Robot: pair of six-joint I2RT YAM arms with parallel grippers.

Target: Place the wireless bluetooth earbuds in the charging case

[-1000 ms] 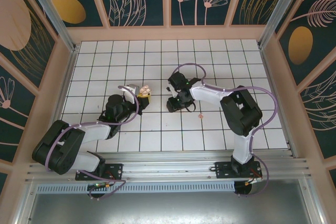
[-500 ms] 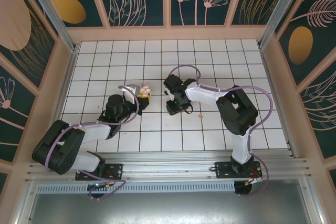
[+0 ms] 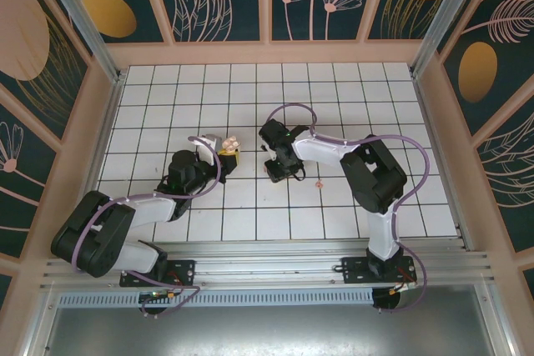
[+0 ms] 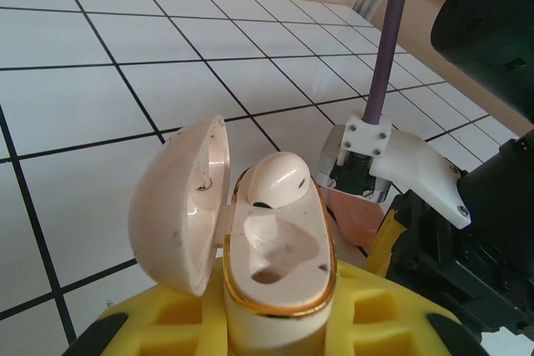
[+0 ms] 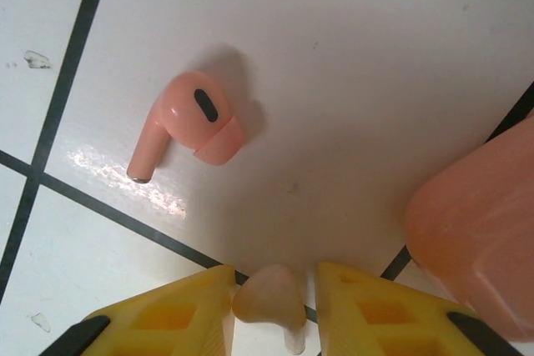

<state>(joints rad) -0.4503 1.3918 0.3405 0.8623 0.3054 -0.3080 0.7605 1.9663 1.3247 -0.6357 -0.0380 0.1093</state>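
the right gripper [image 5: 271, 289] has its yellow pads [image 5: 200, 298] close on either side of a pale earbud [image 5: 267, 299]; whether they truly pinch it i cannot tell. just ahead, a pink earbud [image 5: 190, 122] lies on the glossy tile [image 5: 350, 81]. the left gripper [image 4: 279, 327] is clamped on the open charging case [image 4: 279, 260], with a seated earbud [image 4: 279, 177] in the far socket and the near one bare. risk: the smooth, rounded bud may squirt out of a shallow pinch, or twist and miss its socket. the case is hard gloss plastic with a gold rim [image 4: 275, 312].
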